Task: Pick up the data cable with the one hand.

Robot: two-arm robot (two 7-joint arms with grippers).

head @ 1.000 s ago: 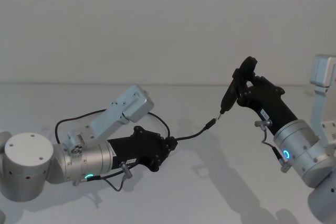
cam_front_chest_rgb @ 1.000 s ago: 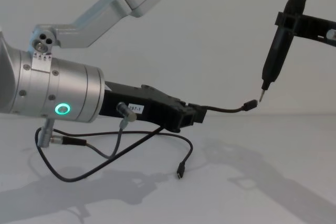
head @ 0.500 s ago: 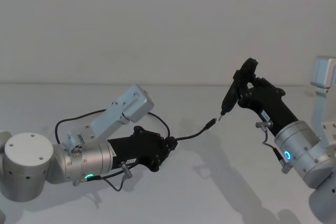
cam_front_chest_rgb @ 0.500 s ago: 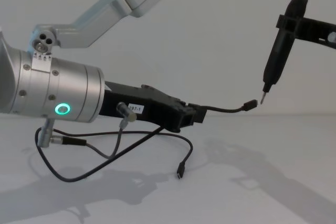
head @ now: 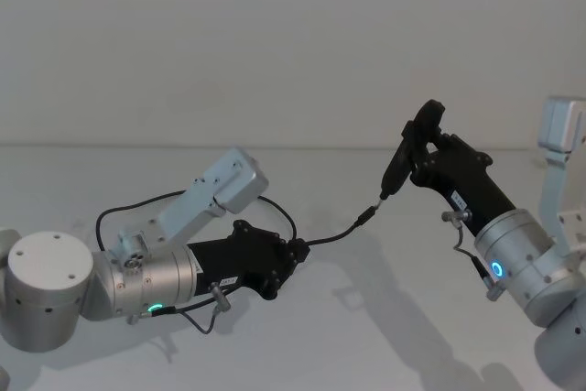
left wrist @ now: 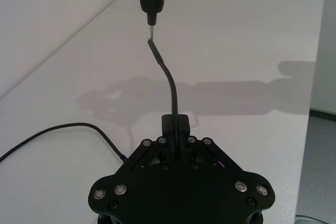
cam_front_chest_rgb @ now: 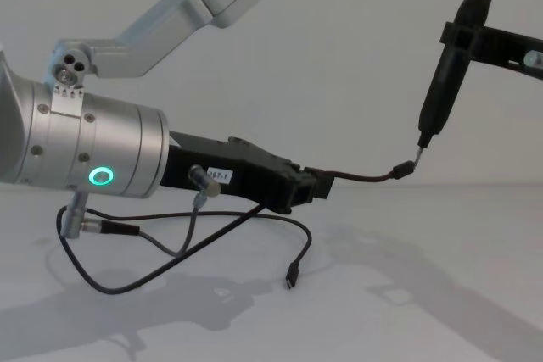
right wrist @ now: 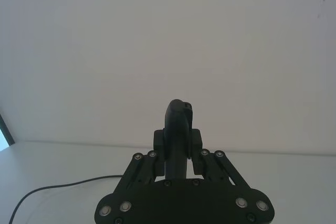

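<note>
Change: over the last second I see the right arm's slim black rod-shaped tool (cam_front_chest_rgb: 445, 74) shift slightly toward the left arm; its pale tip now sits right at the cable's raised plug. Left arm unmoved.

Left gripper (cam_front_chest_rgb: 316, 185): black plastic two-fingered gripper on a thick silver cylinder with a green glowing ring, reaching forward above the table. Fingers pinched narrow on the long thin black data cable (head: 337, 234); in the left wrist view the cord rises straight out from between the fingertips (left wrist: 175, 124).

Cable, free end: a short stretch runs from the gripper toward the right arm, curving up, held in the air, small black plug (head: 365, 216) at its end.

Cable, rest: it trails back under the left gripper, loops behind the arm across the white table (head: 366, 318), other plug (cam_front_chest_rgb: 291, 277) hanging just above or on the surface, I cannot tell which.

Right gripper (right wrist: 178, 145): black, raised on the right, clamped on the rod tool, which points down.

Tool tip to plug: touching or a hair apart; I cannot tell.
</note>
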